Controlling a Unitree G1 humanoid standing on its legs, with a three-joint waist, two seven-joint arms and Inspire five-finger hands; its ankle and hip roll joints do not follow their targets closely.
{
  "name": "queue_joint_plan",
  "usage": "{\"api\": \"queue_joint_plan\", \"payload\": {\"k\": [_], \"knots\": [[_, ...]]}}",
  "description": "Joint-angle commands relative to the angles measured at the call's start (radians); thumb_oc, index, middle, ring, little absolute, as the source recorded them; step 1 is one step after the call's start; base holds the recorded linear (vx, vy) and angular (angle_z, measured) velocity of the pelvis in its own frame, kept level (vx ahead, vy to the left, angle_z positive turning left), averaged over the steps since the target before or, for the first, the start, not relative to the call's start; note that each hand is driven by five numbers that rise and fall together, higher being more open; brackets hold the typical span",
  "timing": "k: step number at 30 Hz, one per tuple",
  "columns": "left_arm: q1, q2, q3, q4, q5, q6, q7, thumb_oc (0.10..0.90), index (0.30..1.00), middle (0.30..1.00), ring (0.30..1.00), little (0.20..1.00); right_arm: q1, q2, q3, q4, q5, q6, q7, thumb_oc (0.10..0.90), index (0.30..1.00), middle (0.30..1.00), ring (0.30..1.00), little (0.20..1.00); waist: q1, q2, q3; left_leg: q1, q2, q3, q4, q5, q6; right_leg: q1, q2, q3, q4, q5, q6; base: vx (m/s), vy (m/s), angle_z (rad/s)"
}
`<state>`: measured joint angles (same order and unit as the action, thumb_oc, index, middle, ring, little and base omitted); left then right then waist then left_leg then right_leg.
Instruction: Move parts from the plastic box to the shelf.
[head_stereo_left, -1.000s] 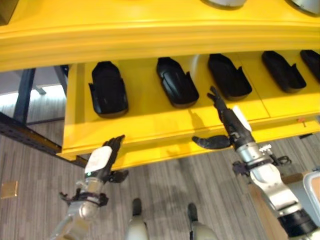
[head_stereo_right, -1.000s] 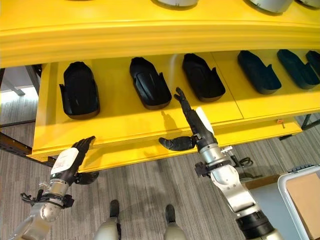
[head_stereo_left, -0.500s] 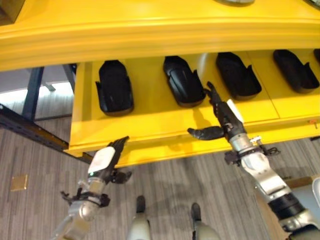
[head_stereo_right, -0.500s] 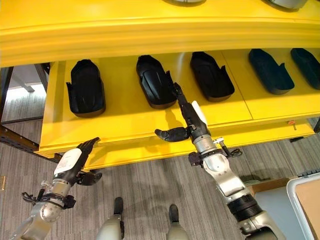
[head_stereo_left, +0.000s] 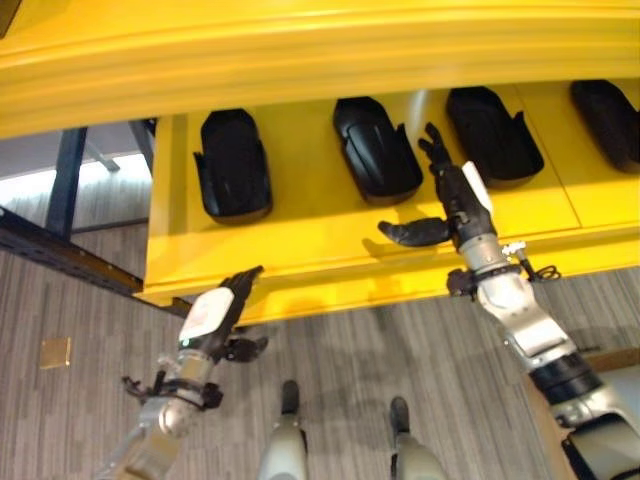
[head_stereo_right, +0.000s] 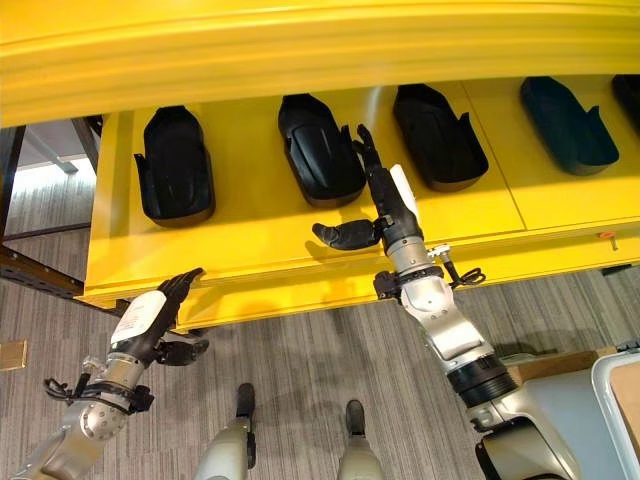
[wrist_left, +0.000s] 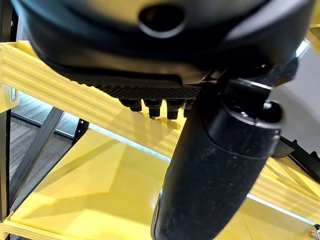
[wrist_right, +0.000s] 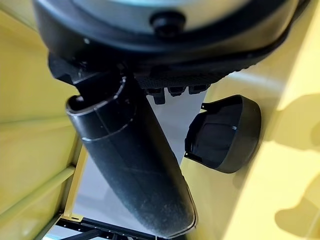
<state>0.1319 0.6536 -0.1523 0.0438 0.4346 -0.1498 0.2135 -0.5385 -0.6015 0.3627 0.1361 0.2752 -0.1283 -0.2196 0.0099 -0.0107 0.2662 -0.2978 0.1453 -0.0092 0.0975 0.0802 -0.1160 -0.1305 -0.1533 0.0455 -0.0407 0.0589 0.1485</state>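
Several black moulded parts lie in a row on the yellow shelf: one at the left, one in the middle, others further right. My right hand is open over the shelf between the middle part and the one to its right, fingers pointing inward and thumb spread to the left, holding nothing. Its wrist view looks past the thumb at a black part on the yellow board. My left hand hangs open and empty below the shelf's front edge at the lower left.
A thick yellow upper shelf beam overhangs the row of parts. A dark metal frame stands left of the shelf. The corner of a white plastic box shows at the lower right. A brown square lies on the floor.
The camera has shifted. My right hand has moved further in over the shelf, its thumb now above the board instead of at the front edge. The left hand has stayed put.
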Motion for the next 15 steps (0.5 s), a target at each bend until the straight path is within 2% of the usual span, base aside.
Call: {"api": "queue_joint_plan", "payload": {"k": [1,15], "knots": [[-0.009,0.038,-0.044,-0.017,-0.044,-0.013,-0.012,0.900,1.000,1.000,1.000,1.000,-0.148,-0.008,-0.045,-0.042,-0.030,-0.090,-0.044,0.900,1.000,1.000,1.000,1.000,0.001,-0.020,-0.053,0.002,0.009,-0.008,0.072,-0.061,0.052,-0.132,-0.017,0.007,0.219,-0.093,-0.033,0.00,0.000,0.00],[-0.024,0.042,-0.059,-0.003,-0.046,-0.008,0.000,0.900,1.000,1.000,1.000,1.000,-0.199,0.007,-0.057,0.033,-0.032,-0.087,-0.093,0.900,1.000,1.000,1.000,1.000,0.007,0.001,-0.030,-0.010,0.000,-0.005,0.075,-0.062,0.055,-0.160,-0.021,0.016,0.241,-0.101,-0.035,0.00,-0.001,0.00]]}}
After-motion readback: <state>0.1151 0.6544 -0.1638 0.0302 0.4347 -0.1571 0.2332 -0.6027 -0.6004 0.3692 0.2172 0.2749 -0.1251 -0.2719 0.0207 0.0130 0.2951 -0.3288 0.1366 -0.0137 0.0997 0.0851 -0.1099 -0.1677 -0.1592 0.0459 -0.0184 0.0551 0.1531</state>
